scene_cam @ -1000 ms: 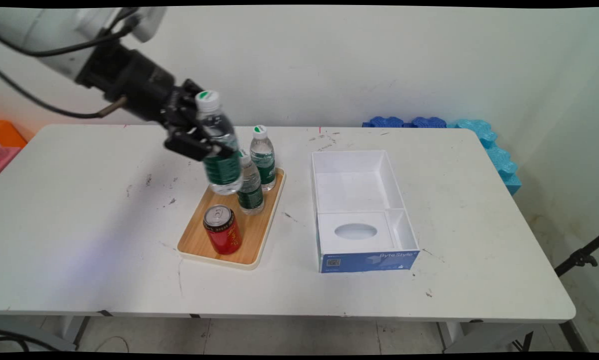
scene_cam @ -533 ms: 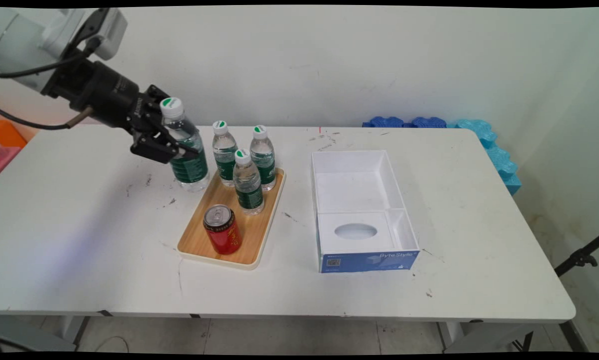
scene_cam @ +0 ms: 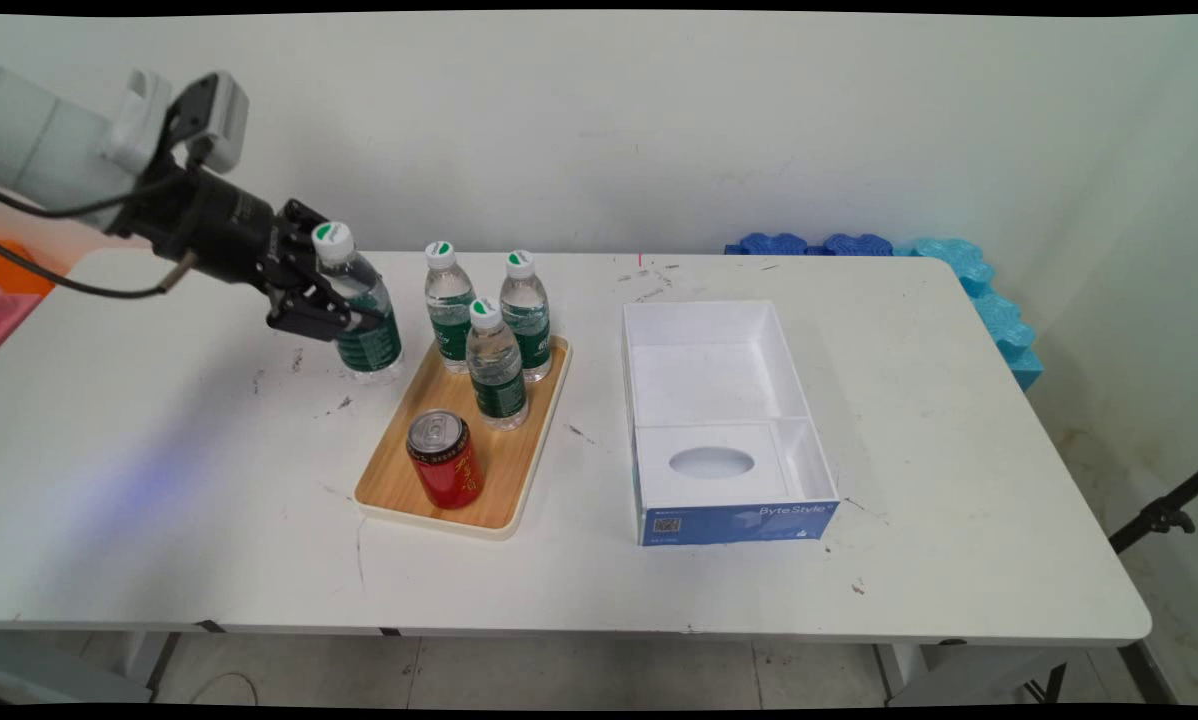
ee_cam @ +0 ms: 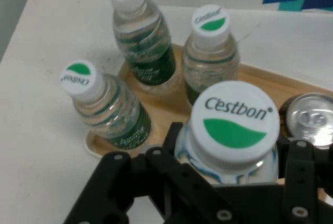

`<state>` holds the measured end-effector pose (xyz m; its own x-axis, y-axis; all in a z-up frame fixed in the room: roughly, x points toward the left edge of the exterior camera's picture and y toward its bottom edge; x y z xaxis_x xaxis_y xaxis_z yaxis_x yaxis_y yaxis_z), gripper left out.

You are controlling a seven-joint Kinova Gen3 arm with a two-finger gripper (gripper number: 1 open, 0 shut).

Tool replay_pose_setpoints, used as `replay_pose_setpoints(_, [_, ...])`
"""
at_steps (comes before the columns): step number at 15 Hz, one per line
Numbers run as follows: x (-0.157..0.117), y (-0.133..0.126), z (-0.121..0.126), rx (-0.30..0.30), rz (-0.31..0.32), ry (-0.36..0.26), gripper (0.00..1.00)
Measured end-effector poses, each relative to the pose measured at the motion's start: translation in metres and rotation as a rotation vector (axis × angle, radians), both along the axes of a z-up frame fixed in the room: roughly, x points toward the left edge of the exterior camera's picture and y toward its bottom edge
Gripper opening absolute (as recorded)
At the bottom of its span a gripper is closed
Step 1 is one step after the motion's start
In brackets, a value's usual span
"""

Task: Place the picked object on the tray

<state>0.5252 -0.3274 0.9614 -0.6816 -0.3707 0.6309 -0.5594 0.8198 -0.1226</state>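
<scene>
Pincer [scene_cam: 344, 310] grips bottle [scene_cam: 362, 320] over white table [scene_cam: 159, 480].

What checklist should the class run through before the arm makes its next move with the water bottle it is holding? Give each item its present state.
1. Grip: the gripper is shut on the held bottle around its body. Ok.
2. Bottle attitude: nearly upright, cap on. Ok.
3. Bottle position: left of the wooden tray, low over the table; whether it touches is unclear. Cannot tell.
4. Tray contents: three bottles and the red can stand upright. Ok.
5. Gap to the nearest tray bottle: apart, though close. Ok.
6. White box: open, far compartment bare. Ok.
</scene>
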Motion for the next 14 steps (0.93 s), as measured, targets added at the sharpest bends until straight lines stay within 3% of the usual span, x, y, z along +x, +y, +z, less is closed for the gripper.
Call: replay_pose_setpoints(14, [-0.017, -0.023, -0.101, 0.011, 0.098, 0.05, 0.0])
